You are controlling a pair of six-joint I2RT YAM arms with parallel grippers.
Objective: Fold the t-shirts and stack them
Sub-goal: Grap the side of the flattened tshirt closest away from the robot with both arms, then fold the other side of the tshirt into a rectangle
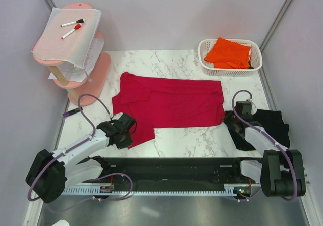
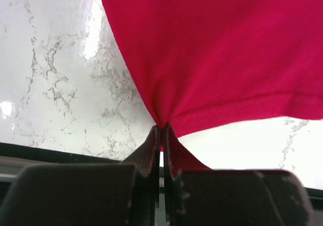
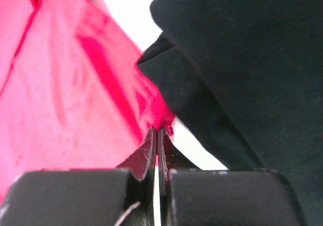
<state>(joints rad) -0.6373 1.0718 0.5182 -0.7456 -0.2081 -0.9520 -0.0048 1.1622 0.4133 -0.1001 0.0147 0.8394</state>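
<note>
Left claw (image 2: 161,131) sat closest in its wrist view, jaws pressed together and pinching a tuck of the crimson red soft fabric t-shirt (image 1: 176,102) right by its stitched hem, with the fabric fanning away from the pinch. Right claw (image 3: 157,131) was the same: jaws closed to a sliver, a corner of the crimson shirt caught at the tips, and the black soft fabric t-shirt (image 3: 242,59) just beside it on the right. From the top, the crimson shirt lay spread flat across the middle of the white marble-patterned tabletop (image 1: 186,137), long side running left to right, a fold showing at its far-left end and a flap reaching toward the left arm. Left claw was at its near-left corner, right claw at its near-right corner. Black shirt lay crumpled at the tabletop's right edge, beside the right arm. Bright orange fabric t-shirt (image 1: 229,53) was bundled in the white perforated plastic basket (image 1: 256,64) at the far right corner, well apart from the other two. Pink tiered stand (image 1: 93,85) at far left carried a white sheet (image 1: 70,42) with two marker pens (image 1: 72,22) on top.
</note>
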